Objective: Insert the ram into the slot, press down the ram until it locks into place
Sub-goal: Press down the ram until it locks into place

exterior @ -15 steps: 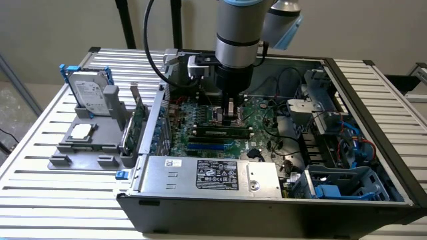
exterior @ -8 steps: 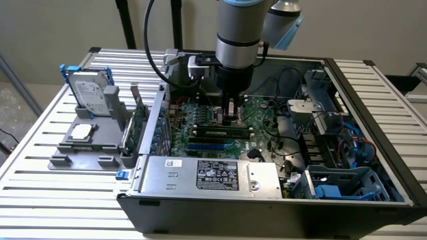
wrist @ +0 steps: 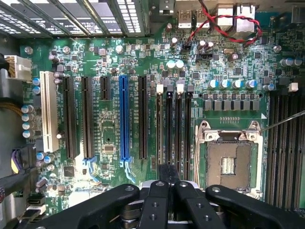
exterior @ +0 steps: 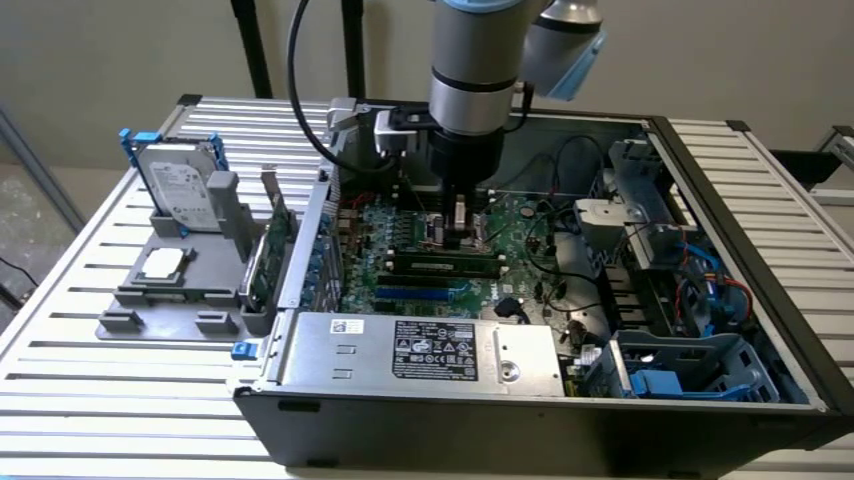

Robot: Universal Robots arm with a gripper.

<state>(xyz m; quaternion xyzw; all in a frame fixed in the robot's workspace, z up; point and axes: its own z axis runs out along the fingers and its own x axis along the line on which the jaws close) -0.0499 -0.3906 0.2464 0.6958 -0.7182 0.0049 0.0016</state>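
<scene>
Open computer case [exterior: 747, 400] sits on a slatted table [exterior: 120, 400]. The gripper [exterior: 461, 232] is lowered over the motherboard [exterior: 527, 225], fingers pinched together, nothing seen between them. In the wrist view the closed fingers [wrist: 167, 191] sit directly over the bank of black memory slots [wrist: 174, 126], between the blue socket [wrist: 124, 119] and the silver processor socket [wrist: 228, 160]. The ram [exterior: 441, 268] lies seated along a slot just near of the gripper. A hard drive [exterior: 178, 190] stands in a grey fixture at the exterior view's left.
</scene>
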